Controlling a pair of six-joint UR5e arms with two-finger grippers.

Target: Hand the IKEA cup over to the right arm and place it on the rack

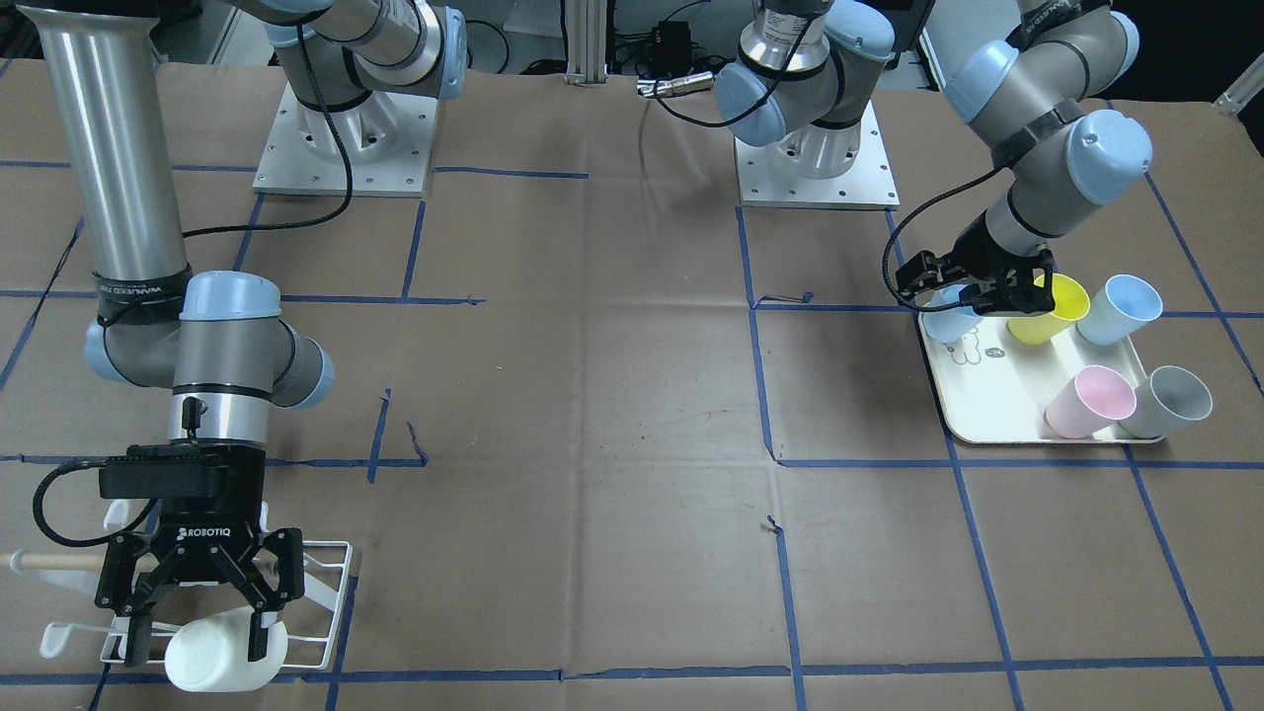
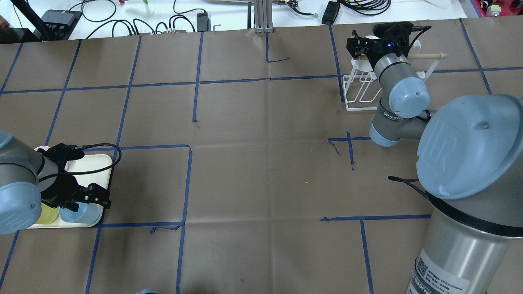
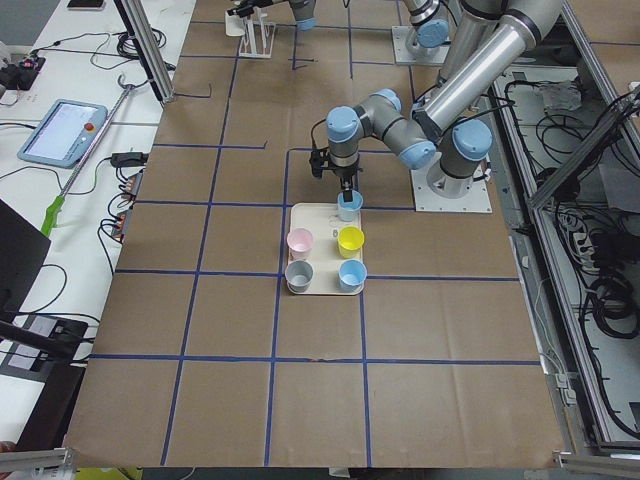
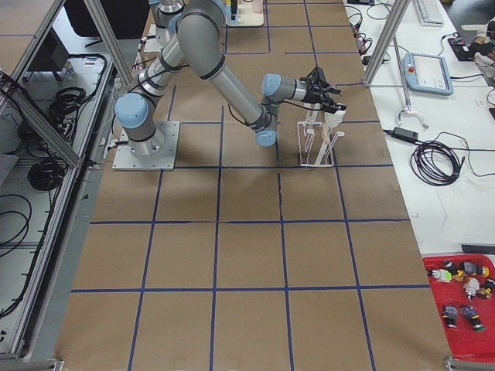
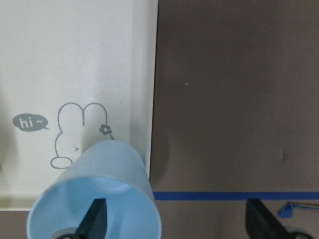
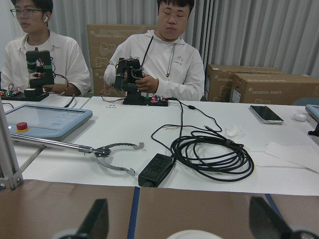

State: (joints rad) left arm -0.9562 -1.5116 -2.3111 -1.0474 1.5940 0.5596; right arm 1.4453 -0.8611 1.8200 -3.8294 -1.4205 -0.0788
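My left gripper [image 1: 990, 293] is open over the near corner of the cream bear tray [image 1: 987, 400]. One finger [image 5: 95, 218] is inside a pale blue cup [image 5: 94, 194] and the other stands well outside it. That cup [image 1: 950, 318] stands on the tray. My right gripper [image 1: 197, 632] is open over the white wire rack [image 1: 331, 592]. A white cup [image 1: 222, 650] lies tilted on the rack between the spread fingers. Its rim [image 6: 194, 234] shows at the bottom of the right wrist view. The rack's wooden rod [image 1: 44, 561] sticks out sideways.
The tray also holds a yellow cup [image 1: 1049, 308], another pale blue cup [image 1: 1119, 308], a pink cup [image 1: 1089, 400] and a grey cup [image 1: 1167, 400]. Brown paper with blue tape lines [image 1: 760, 395] covers the table. Two operators sit behind a white desk [image 6: 209, 159] beyond the rack.
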